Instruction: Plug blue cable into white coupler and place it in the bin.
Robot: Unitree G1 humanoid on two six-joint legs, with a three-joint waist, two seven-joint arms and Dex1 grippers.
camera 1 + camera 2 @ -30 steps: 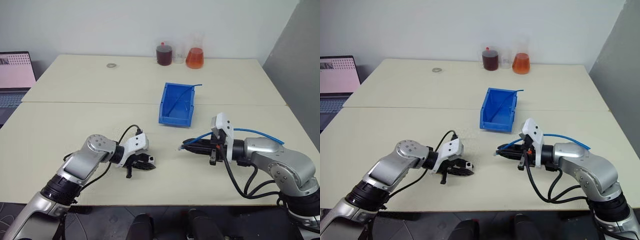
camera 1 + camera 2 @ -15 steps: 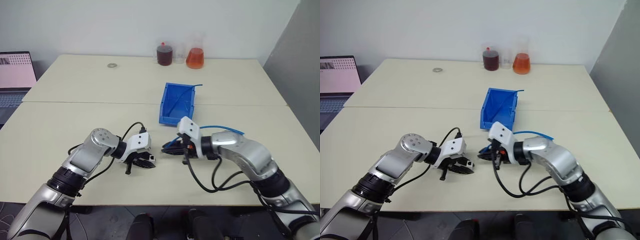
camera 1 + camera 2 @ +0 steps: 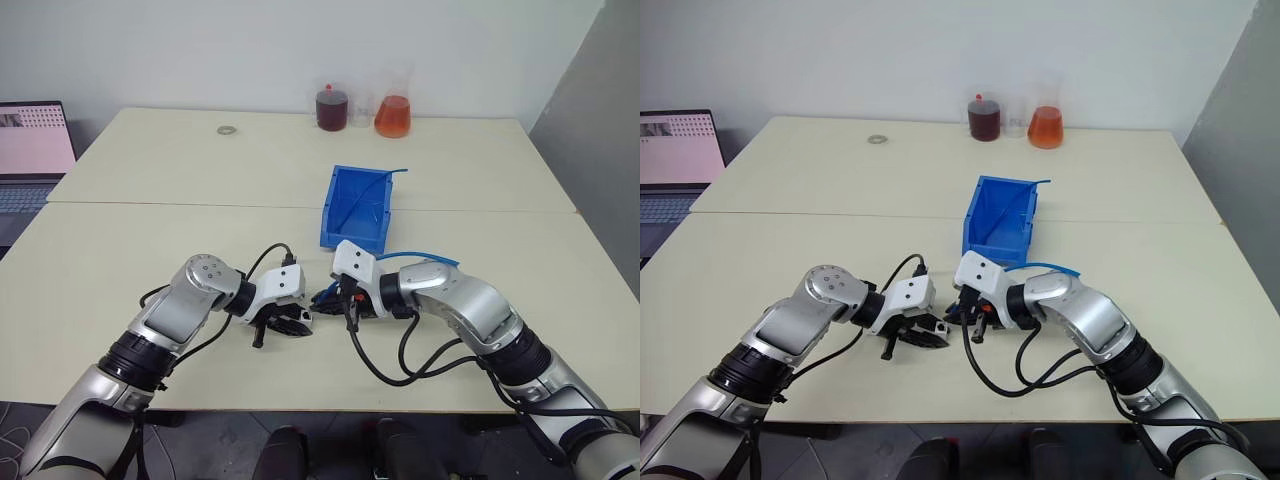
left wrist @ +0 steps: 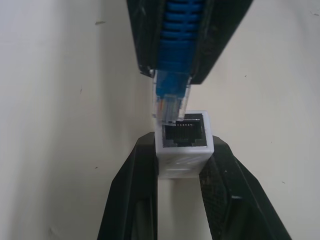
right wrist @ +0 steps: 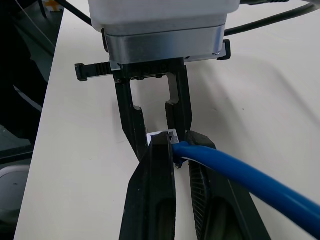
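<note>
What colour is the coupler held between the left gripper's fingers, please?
White, with a dark socket opening; the white coupler shows best in the left wrist view.

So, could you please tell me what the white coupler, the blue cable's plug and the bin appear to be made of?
White coupler: opaque, matte moulded plastic, judging by its crisp boxy edges; thin metal-looking contacts line its dark socket.
Blue cable: ribbed, rubbery-looking boot; its plug looks like clear hard plastic, since coloured wires show through.
Bin: bright-blue, slightly glossy, thin-walled, probably moulded plastic.
</note>
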